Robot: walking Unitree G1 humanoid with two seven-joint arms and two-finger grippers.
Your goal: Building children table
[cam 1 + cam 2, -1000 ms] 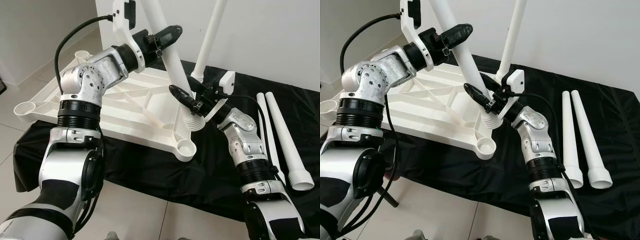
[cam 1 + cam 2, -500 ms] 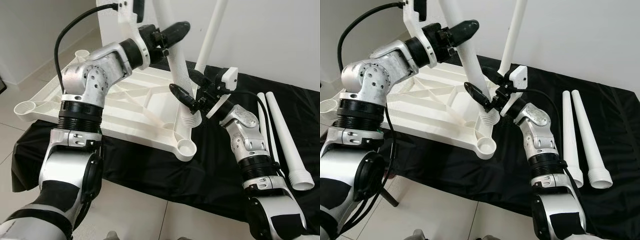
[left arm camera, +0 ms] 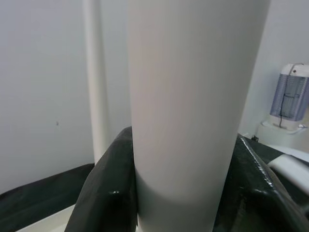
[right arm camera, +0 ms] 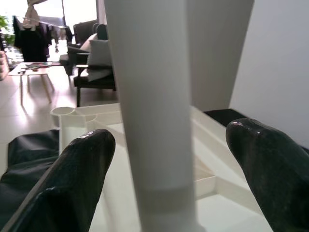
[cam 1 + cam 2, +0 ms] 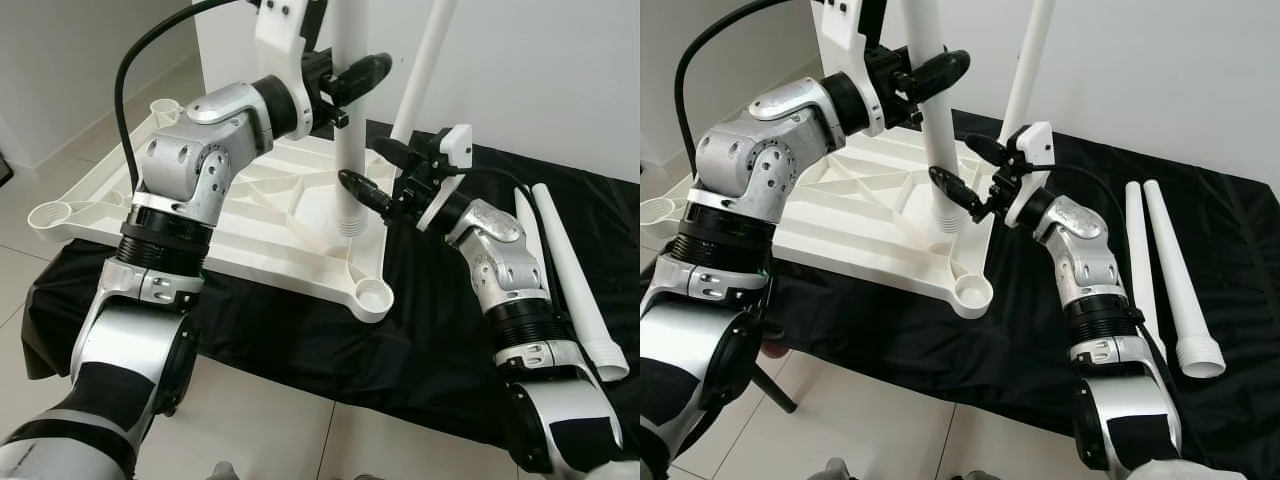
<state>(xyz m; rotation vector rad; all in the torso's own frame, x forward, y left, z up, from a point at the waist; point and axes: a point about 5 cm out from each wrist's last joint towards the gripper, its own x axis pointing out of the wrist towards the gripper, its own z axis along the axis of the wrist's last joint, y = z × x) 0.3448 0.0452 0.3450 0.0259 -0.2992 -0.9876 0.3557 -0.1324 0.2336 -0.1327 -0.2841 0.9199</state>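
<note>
- Left eye view: the white tabletop (image 5: 250, 215) lies upside down on a black cloth (image 5: 430, 340), its ribbed underside up, with round sockets at the corners.
- One white leg (image 5: 349, 120) is held upright with its ribbed foot over the tabletop near the right edge, not in a socket.
- The left gripper (image 5: 345, 78) is clamped on this leg high up; the left wrist view shows both black fingers (image 3: 104, 193) pressed against its sides.
- The right gripper (image 5: 385, 172) sits low by the same leg, fingers spread wide on either side, not touching it.
- A second leg (image 5: 425, 65) stands behind, at the far corner.
- Two spare legs (image 5: 560, 270) lie side by side on the cloth to the right.
- No brand, label or writing can be read anywhere.
</note>
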